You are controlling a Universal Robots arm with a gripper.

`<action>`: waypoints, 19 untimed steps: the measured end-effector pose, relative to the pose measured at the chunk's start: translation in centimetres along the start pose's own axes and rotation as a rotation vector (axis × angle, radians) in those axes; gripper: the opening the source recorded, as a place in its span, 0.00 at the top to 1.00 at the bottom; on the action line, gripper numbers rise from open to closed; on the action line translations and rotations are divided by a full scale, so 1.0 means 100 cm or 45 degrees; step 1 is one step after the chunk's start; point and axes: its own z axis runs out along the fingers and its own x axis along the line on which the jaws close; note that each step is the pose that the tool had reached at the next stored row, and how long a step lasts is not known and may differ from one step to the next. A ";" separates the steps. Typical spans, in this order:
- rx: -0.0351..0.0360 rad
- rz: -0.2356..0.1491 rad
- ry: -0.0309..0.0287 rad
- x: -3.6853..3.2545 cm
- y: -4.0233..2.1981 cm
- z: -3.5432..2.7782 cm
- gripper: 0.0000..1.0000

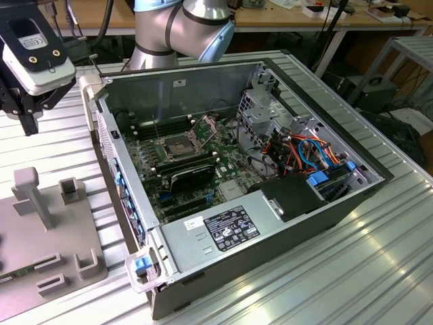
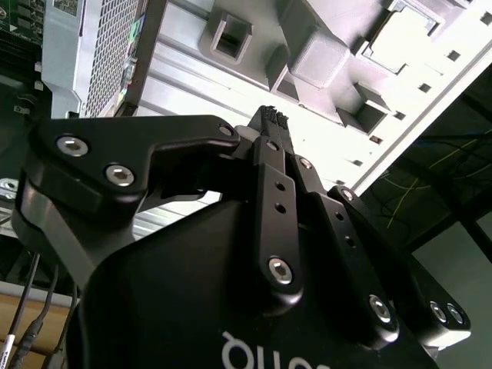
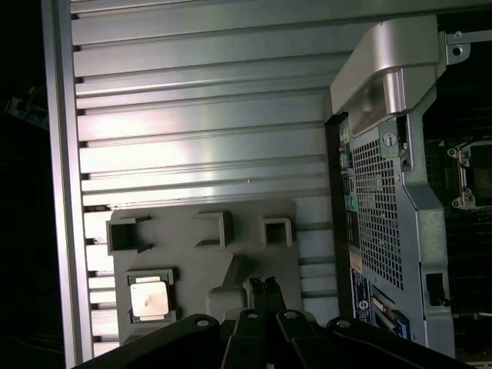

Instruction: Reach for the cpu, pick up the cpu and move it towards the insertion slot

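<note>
The black two-finger hand hung clenched and empty near the small silvery-beige square cpu seated in the grey moulded holder on the ribbed aluminium desk, so descending unopened or off-centre likely risked knocking the chip askew.

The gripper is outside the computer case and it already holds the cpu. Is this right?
Not quite. The gripper is outside the computer case, but it holds nothing. In the first wrist view the cpu lies in a recess of the grey fixture plate, apart from the gripper.
</note>
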 end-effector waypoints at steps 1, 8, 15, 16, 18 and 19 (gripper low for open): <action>-0.0001 0.000 0.0000 0.0003 0.0000 0.0001 0.89; 0.0000 0.000 0.0001 0.0016 -0.0001 0.0001 0.89; -0.0001 0.000 0.0001 0.0045 -0.0003 0.0003 0.89; 0.0000 0.000 0.0001 0.0049 -0.0004 0.0003 0.89; 0.0000 0.000 0.0002 0.0059 -0.0004 0.0003 0.89; 0.0000 0.000 0.0002 0.0063 -0.0005 0.0004 0.89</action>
